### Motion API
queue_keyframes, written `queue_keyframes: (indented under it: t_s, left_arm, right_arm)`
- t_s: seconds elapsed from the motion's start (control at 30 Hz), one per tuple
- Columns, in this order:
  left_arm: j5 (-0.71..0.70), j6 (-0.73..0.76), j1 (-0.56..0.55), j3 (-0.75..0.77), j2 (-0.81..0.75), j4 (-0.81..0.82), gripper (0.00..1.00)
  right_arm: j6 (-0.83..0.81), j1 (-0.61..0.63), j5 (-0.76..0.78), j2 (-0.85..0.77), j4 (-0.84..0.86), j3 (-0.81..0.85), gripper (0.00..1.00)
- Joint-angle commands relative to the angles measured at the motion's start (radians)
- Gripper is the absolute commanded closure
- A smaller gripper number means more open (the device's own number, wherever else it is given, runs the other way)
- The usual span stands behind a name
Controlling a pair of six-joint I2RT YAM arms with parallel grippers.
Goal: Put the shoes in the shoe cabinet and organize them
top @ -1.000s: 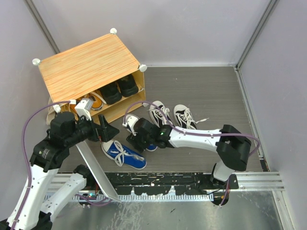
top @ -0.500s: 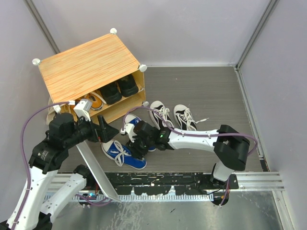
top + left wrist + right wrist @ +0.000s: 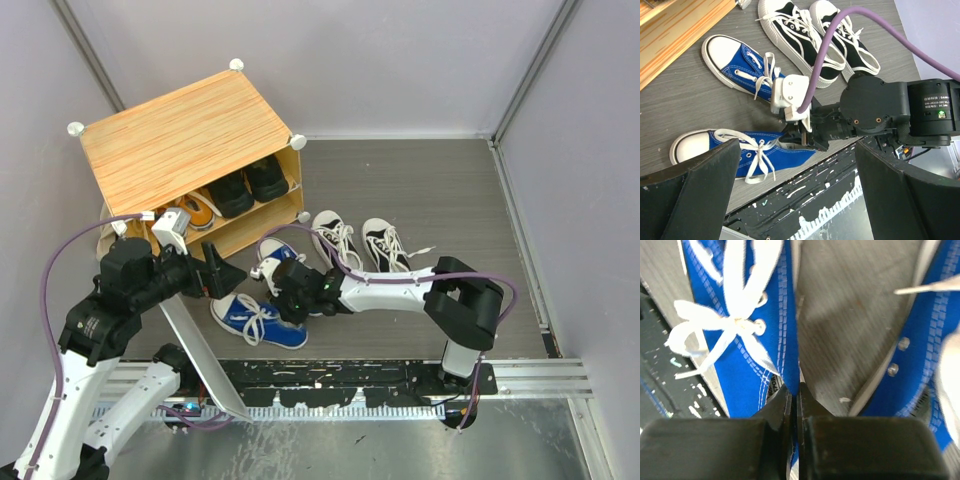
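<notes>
Grey wood-grain flooring (image 3: 450, 190) ran between pale walls. At its back-left corner stood the boxy shoe cabinet with a striped orange-brown top (image 3: 180, 140), with a black pair of sneakers (image 3: 248, 185) and an orange pair with white soles (image 3: 195, 213) already on its shelf. The left gripper (image 3: 214, 272) hovered in front of the cabinet, fingers spread wide and nothing between them. The right gripper (image 3: 801, 139) reached low over the floor, its fingers pinched together on the heel collar of the near blue sneaker with a white toe cap (image 3: 740, 152), which lay on its sole. Its blue mate (image 3: 740, 67) lay just behind it. The black-and-white lace-up pair (image 3: 360, 240) sat further right, all outside the cabinet.

Lifting well probably called for a firm pinch on the collar and a straight rise so the loose laces cleared the mate. A toe-first turn toward the open shelf would follow.

Against the picture a second before, the right gripper had slid off the mate onto the near sneaker's heel, uncovering more of the mate. The left arm had barely moved.
</notes>
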Motion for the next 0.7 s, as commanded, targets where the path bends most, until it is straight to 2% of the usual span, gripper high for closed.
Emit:
queue_keyframes:
  t_s: [0.0, 0.13, 0.33, 0.43, 0.47, 0.53, 0.6, 0.67]
  left_arm:
    - [-0.009, -0.001, -0.004, 0.0, -0.009, 0.041, 0.02]
    - [-0.002, -0.004, -0.003, -0.006, -0.002, 0.052, 0.02]
    - [0.002, -0.006, -0.004, -0.016, 0.004, 0.059, 0.02]
    - [0.013, -0.009, -0.004, -0.02, 0.01, 0.072, 0.02]
    - [0.014, -0.01, -0.003, -0.02, 0.014, 0.084, 0.02]
    - [0.018, -0.011, -0.003, -0.018, 0.018, 0.087, 0.02]
    - [0.019, -0.011, -0.003, -0.017, 0.021, 0.09, 0.02]
    - [0.02, -0.011, -0.003, -0.017, 0.021, 0.093, 0.02]
  right_arm:
    - [0.156, 0.006, 0.261, -0.114, 0.09, -0.018, 0.99]
    - [0.248, 0.005, 0.364, -0.15, 0.1, -0.057, 0.99]
    - [0.381, 0.006, 0.441, -0.198, 0.113, -0.123, 0.99]
    - [0.398, 0.006, 0.455, -0.202, 0.112, -0.129, 0.97]
    - [0.391, 0.005, 0.446, -0.201, 0.112, -0.126, 0.92]
    - [0.366, 0.007, 0.408, -0.205, 0.112, -0.122, 0.69]
    - [0.326, 0.012, 0.368, -0.224, 0.107, -0.114, 0.52]
    - [0.281, 0.019, 0.318, -0.243, 0.076, -0.09, 0.44]
